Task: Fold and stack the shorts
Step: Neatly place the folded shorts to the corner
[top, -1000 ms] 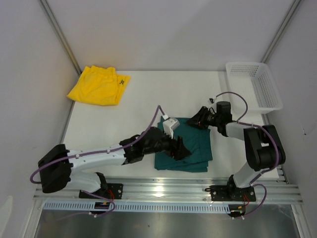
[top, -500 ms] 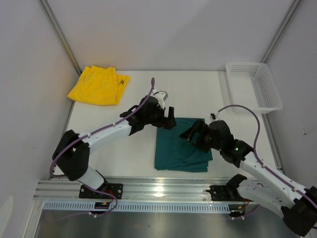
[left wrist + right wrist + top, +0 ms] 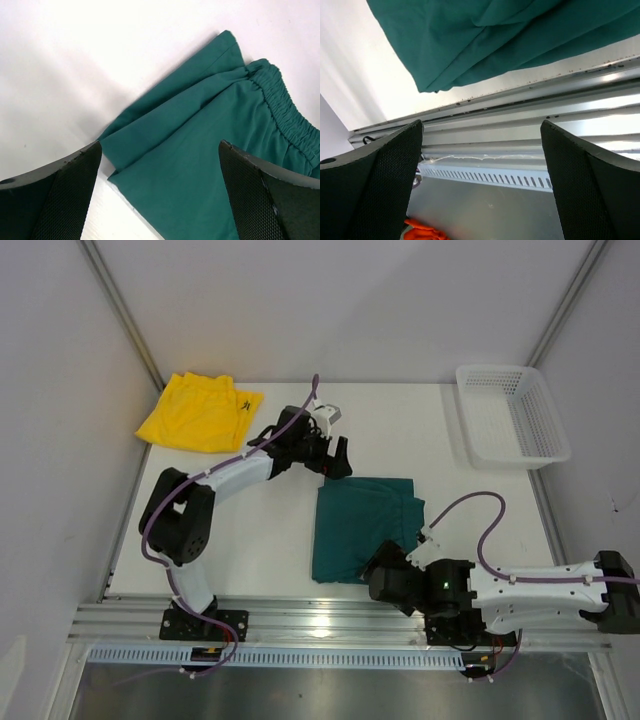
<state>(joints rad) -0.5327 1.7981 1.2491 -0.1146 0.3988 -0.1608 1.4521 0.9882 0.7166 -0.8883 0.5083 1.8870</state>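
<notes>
The dark teal shorts [image 3: 362, 523] lie folded in a rough rectangle on the white table [image 3: 250, 530], a little right of the middle, with their near hem reaching almost to the table's near edge. The left wrist view shows the layers stacked unevenly at one corner, and the gathered elastic waistband [image 3: 281, 111] runs along one side. The left gripper [image 3: 338, 458] sits just past the far left corner of these shorts. Its jaws are spread wide with nothing between them, and its textured black fingers [image 3: 57, 200] frame the cloth from above without touching it. The right gripper [image 3: 376, 575] is low at the table's near edge, by the near hem of the teal shorts. Its jaws are also spread wide and hold nothing. The right wrist view shows the hem above the fingers and the aluminium rail [image 3: 520, 117] below the table edge between them. From the top view I cannot tell whether that gripper touches the fabric. The yellow shorts [image 3: 198, 412] lie loosely folded in the far left corner of the table, well apart from the teal pair, with a small dark logo [image 3: 244, 405] on their right side. A white mesh basket [image 3: 513, 371] stands at the far right corner.
</notes>
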